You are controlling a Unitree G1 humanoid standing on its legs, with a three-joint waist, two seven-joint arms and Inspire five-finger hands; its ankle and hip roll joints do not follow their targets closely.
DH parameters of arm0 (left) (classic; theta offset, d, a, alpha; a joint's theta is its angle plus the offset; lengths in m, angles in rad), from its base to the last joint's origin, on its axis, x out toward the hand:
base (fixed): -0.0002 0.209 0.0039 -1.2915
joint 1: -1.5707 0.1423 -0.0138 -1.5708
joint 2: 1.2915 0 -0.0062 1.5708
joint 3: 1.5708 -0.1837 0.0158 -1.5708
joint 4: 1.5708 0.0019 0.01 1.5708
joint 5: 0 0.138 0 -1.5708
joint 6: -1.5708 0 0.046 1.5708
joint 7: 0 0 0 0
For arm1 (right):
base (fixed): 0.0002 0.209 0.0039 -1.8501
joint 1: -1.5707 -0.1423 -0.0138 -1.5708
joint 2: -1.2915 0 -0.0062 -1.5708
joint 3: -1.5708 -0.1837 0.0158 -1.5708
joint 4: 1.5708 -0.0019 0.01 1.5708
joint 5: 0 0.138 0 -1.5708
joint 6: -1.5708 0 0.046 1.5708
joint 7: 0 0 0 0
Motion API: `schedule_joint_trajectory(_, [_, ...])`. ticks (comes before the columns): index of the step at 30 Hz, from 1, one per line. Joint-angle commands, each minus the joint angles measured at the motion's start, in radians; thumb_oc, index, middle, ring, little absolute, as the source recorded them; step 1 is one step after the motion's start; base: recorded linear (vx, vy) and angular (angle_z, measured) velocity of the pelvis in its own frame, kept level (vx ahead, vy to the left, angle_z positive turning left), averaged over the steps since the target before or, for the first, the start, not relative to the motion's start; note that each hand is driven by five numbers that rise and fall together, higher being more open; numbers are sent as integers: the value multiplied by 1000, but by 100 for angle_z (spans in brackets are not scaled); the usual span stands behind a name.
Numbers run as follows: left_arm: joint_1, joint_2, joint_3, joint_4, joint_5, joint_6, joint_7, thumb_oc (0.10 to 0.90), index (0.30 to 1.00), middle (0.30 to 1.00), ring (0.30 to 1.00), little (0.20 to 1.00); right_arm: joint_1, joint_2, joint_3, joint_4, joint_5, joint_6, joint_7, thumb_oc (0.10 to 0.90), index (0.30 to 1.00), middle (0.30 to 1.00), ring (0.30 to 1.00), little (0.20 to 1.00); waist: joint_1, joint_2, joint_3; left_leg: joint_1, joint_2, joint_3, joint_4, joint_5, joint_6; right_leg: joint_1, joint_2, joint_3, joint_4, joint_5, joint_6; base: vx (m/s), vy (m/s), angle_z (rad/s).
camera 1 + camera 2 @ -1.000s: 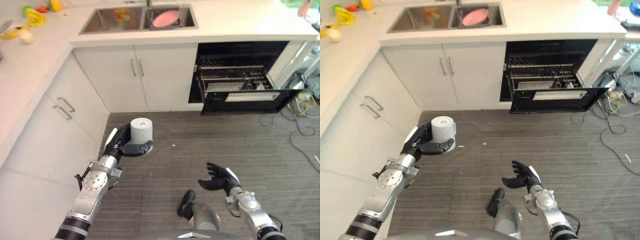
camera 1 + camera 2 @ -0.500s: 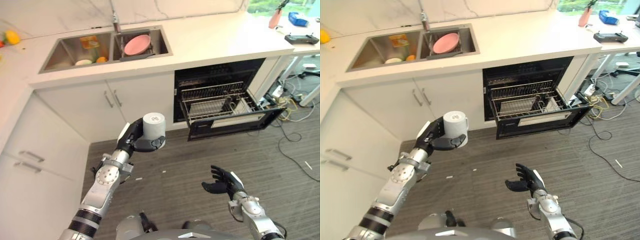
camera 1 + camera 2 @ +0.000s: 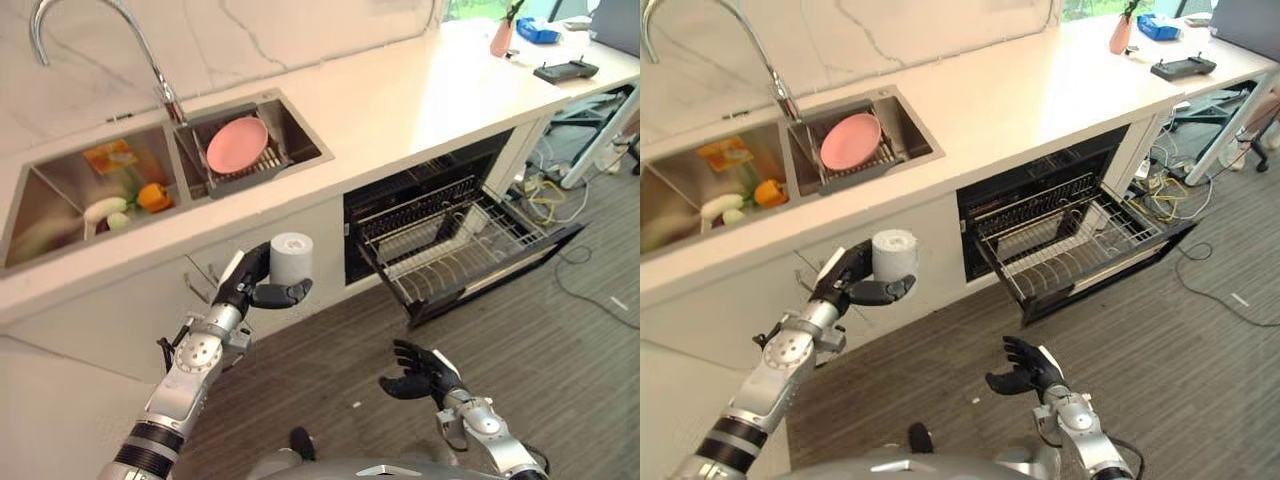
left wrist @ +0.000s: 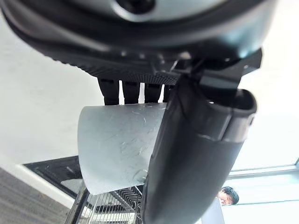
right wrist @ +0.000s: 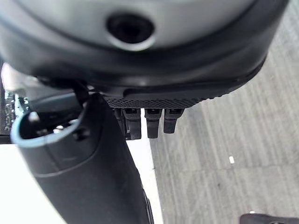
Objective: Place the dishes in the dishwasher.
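Cup carried toward the open dishwasher

The left robot hand (image 3: 252,287) is clamped on a grey cup (image 3: 290,258), held upside down, its long axis vertical; the dishwasher rack (image 3: 455,240) lies well off toward the empty right robot hand (image 3: 415,372), whose fingers are loosely spread. A pink plate (image 3: 237,144) waits in the sink (image 3: 300,135). No readable writing.

We see silver-grey arms with round, screw-studded wrist joints – each ends in a dark robot hand (image 3: 252,285) of black segmented fingers (image 3: 412,365).
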Motion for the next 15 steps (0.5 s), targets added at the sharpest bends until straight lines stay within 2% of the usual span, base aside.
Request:
schedule_joint_trajectory(1, [-57,-11,46,-144,17,-113,-5,400,300,300,300,300,-89,-46,-47,-96,-19,-62,-17,800,900,900,900,900,1,-1,-31,35,-17,-24,12,-101,-91,36,19,-46,-161,138,19,196,-19,-41])
schedule_joint_trajectory(2, [-56,-10,47,-151,14,-117,-7,400,300,300,300,300,-94,-49,-49,-105,-18,-66,-16,800,900,900,900,900,0,0,-34,37,-16,-23,9,-107,-96,24,28,-65,-225,120,10,47,-38,-27])
schedule_joint_trajectory(3, [-56,-10,48,-151,13,-117,-8,400,300,300,300,300,-93,-50,-49,-106,-18,-65,-16,800,900,900,900,900,0,4,-36,34,-10,-22,9,-106,-98,27,36,-69,-235,122,5,166,-157,-23])
schedule_joint_trajectory(4, [-64,-9,50,-155,7,-128,-9,400,300,300,300,300,-91,-58,-56,-135,-16,-71,-18,800,900,900,900,900,-5,9,-48,33,2,-16,9,-112,-116,1,84,-92,-445,138,-5,201,-182,-32])
schedule_joint_trajectory(5, [-75,-10,52,-151,6,-131,-7,400,300,300,300,300,-93,-62,-56,-157,-18,-73,-17,800,900,900,900,900,-10,4,-49,41,4,-5,9,-119,-121,-17,86,-90,-513,179,11,266,-213,-39])
schedule_joint_trajectory(6, [-87,-13,54,-144,8,-135,-2,400,300,300,300,300,-91,-68,-55,-179,-25,-76,-13,800,900,900,900,900,-17,1,-48,48,4,-2,10,-123,-125,-31,93,-81,-556,189,19,224,-144,-63])
schedule_joint_trajectory(7, [-118,-20,49,-127,17,-138,-4,400,300,300,300,300,-84,-80,-55,-220,-35,-80,-4,800,900,900,900,900,-13,-1,-47,57,0,11,13,-139,-127,-24,104,-100,-615,198,25,191,-129,-75])
schedule_joint_trajectory(8, [-130,-24,41,-127,23,-139,-8,400,300,300,300,300,-80,-87,-56,-234,-37,-83,-1,800,900,900,900,900,-9,-7,-55,60,-5,17,16,-147,-129,-1,104,-130,-640,215,27,124,-86,-75])
schedule_joint_trajectory(10, [-134,-26,33,-126,26,-139,-10,400,300,300,300,300,-73,-88,-59,-235,-40,-83,2,800,900,900,900,900,-11,-11,-60,60,-6,15,22,-149,-128,12,106,-139,-657,228,25,66,-56,-47])
schedule_joint_trajectory(15, [-163,-47,17,-110,29,-145,-13,400,300,300,300,300,-49,-89,-47,-241,-26,-83,31,800,900,900,900,900,-13,-19,-84,65,-4,26,26,-151,-134,52,135,-135,-711,235,21,113,-159,-12])
